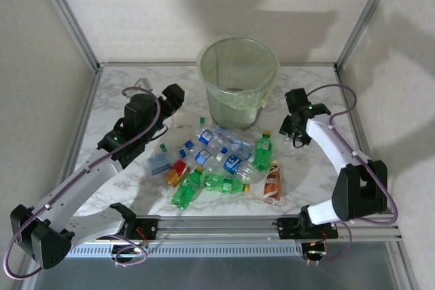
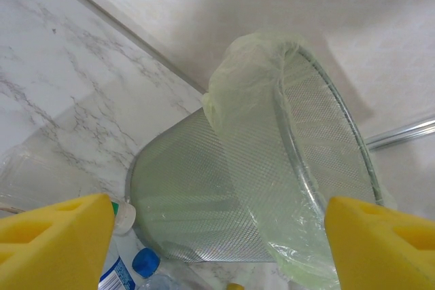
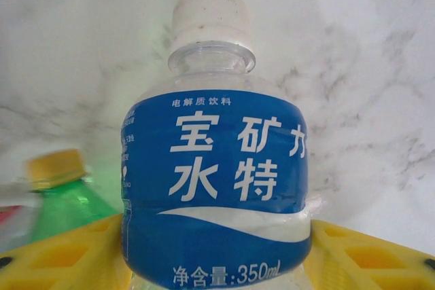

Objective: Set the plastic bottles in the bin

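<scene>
The bin (image 1: 238,98), a mesh bucket with a pale green liner, stands at the back middle of the table. A pile of plastic bottles (image 1: 217,162) lies in front of it: blue-labelled clear ones, green ones (image 1: 188,189), a brown-labelled one (image 1: 272,181) and a red-yellow one (image 1: 178,170). My right gripper (image 3: 216,252) is shut on a blue-labelled bottle (image 3: 214,181) with a white cap, held low over the table right of the bin (image 1: 293,130). My left gripper (image 1: 177,100) stands open left of the bin (image 2: 224,195), with nothing between its yellow fingers (image 2: 58,239).
A clear plastic scrap (image 1: 141,86) lies at the back left. Aluminium posts and white walls close in the marble table (image 1: 115,113). A metal rail (image 1: 224,225) runs along the near edge. A green bottle (image 3: 64,202) lies left of the held one.
</scene>
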Tool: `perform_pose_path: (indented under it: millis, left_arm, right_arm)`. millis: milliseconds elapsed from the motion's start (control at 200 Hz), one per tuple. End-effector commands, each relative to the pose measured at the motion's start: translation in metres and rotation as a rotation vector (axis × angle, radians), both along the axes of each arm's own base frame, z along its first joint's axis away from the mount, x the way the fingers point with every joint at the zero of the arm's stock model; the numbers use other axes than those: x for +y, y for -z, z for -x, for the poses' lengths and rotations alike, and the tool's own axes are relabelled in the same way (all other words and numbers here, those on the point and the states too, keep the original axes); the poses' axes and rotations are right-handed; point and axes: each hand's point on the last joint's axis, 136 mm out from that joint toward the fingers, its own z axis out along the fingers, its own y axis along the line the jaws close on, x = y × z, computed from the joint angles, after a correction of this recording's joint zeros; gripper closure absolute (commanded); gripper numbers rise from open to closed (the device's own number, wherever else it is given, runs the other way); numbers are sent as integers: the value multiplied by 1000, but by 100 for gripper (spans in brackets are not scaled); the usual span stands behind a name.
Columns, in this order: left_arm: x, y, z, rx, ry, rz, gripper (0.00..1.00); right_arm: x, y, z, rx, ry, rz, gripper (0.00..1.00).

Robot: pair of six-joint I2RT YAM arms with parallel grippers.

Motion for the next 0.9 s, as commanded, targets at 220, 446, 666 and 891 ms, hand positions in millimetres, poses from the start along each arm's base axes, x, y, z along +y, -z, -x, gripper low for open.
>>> perform_pose_path:
  millis: [220, 446, 666, 891]
  left_arm:
    - [3, -16, -2, -11, -9, -14, 19]
    - [-3, -21, -8, -10, 6, -22, 19]
    - [-6, -20, -14, -6, 4, -23, 19]
    - [-2, -15, -20, 6, -16, -40, 19]
  right_arm:
    - [6, -153, -25, -327, 2, -80, 42]
    - [50, -236, -55, -530, -92, -182, 43]
    - [121, -283, -91, -665, -257, -286, 42]
    - [178, -275, -123, -677, -387, -298, 42]
